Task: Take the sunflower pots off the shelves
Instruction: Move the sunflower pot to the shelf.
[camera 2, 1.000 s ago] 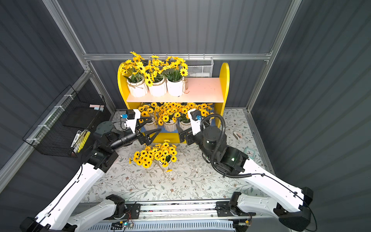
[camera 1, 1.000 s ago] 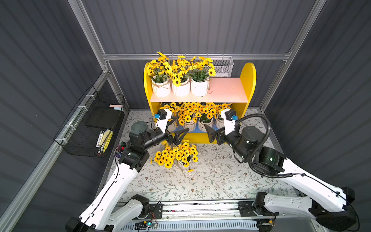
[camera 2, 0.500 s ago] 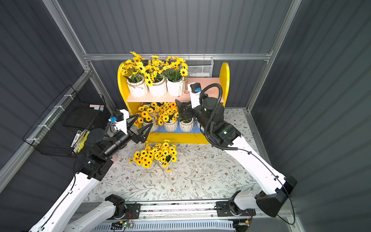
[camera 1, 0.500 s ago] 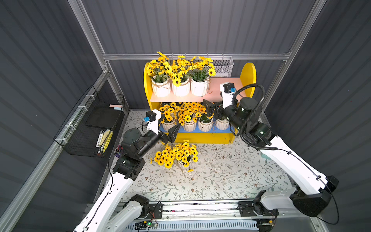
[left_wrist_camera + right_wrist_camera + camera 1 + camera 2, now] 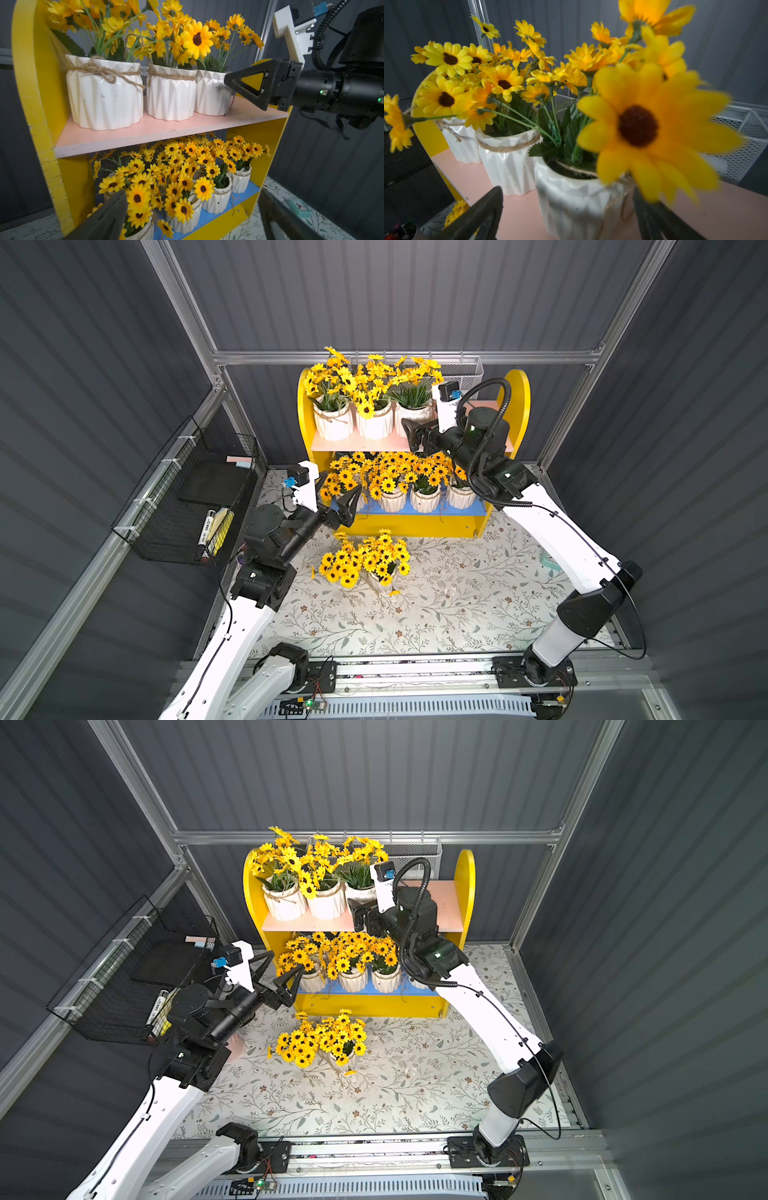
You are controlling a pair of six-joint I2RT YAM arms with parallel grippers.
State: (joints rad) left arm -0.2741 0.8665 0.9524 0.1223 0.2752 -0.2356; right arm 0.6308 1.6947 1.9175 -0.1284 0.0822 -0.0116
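White ribbed ceramic with twine at the rim: eight sunflower pots counted, seven of them on the shelves.

Upper tier. Three pots stand upright in a row on the pale pink upper board. They are packed against one yellow side panel, and the rest of that board is bare. The right gripper is level with this board, its jaws spread wide to either side of the end pot, the one next to the bare stretch. The fingers appear to stand clear of the ceramic. A blurred bloom hides the far side in the wrist view, so contact there cannot be ruled out. The pot's base rests on the board.

Lower tier. Four pots stand side by side on the blue lower board, their flowers filling the gap beneath the pink board.

In front of the shelves. The eighth pot sits on the floral mat, apart from the unit, with its blooms spilling to one side. The left gripper hangs just before the lower tier, by the side panel that the upper row is packed against. Its jaws are apart and hold nothing.

Surroundings. A white mesh basket stands behind the shelves. A black wire basket hangs on the wall beyond the left arm.
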